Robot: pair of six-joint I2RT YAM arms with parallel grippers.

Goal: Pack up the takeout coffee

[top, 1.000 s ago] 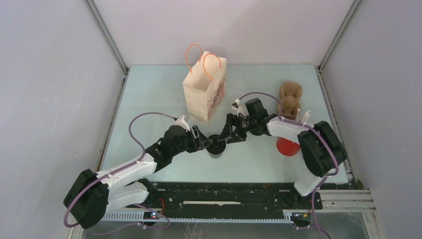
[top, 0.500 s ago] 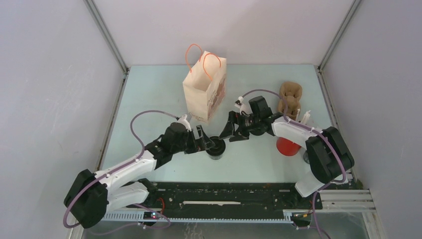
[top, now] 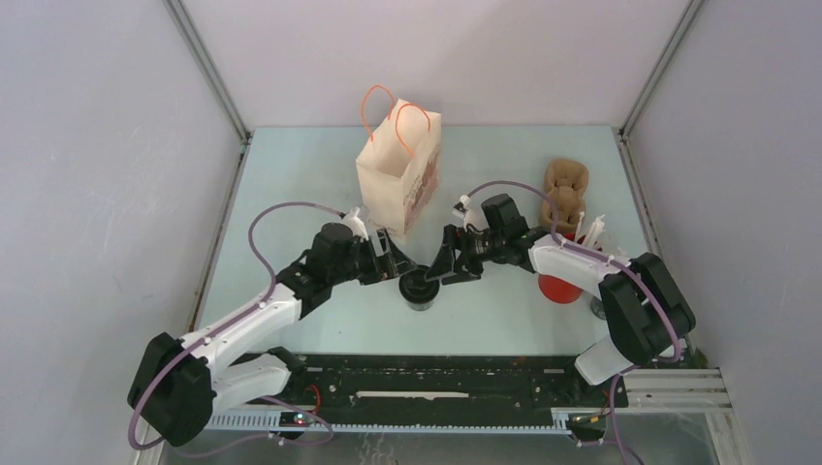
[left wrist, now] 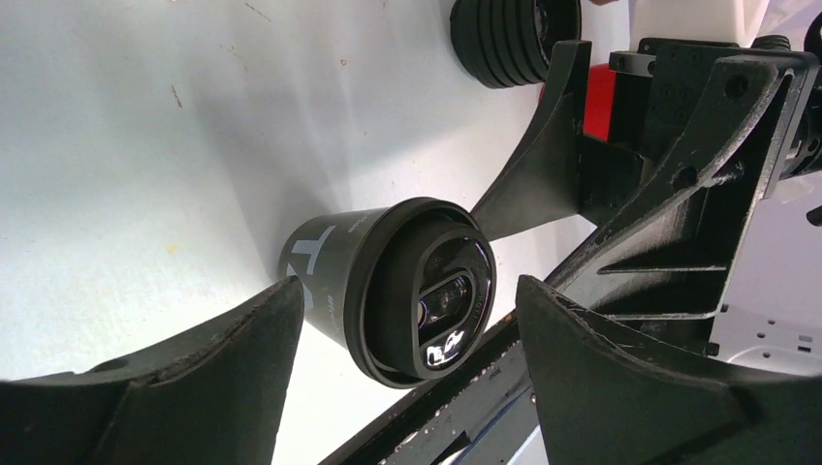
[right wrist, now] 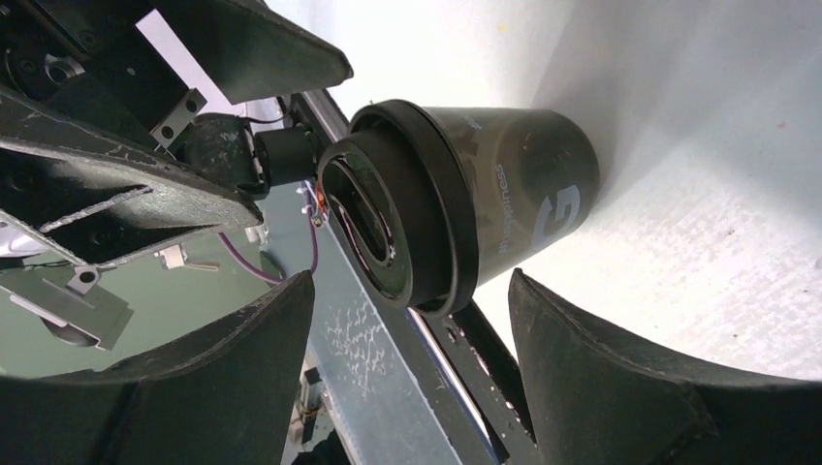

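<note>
Barely begun — my left tool (top: 397, 263) and right tool (top: 444, 263), both spread, flank the takeout coffee (top: 420, 289) — not yet in the paper bag (top: 399, 174).

The takeout coffee (left wrist: 334, 276) has a matt black wall with pale printed lettering and a glossy black plastic lid (left wrist: 441, 300) that catches the light, on a smooth, pale table (top: 291, 194) marked by faint specks. The left claw (left wrist: 405, 295) and right claw (right wrist: 409, 291) are matt black plastic, faintly grainy and scuffed. The bag (top: 393, 184) is cream paper with orange cord handles (top: 373, 102), the carrier (top: 565, 189) rough brown moulded pulp, the red cup (top: 557, 288) smooth.
</note>
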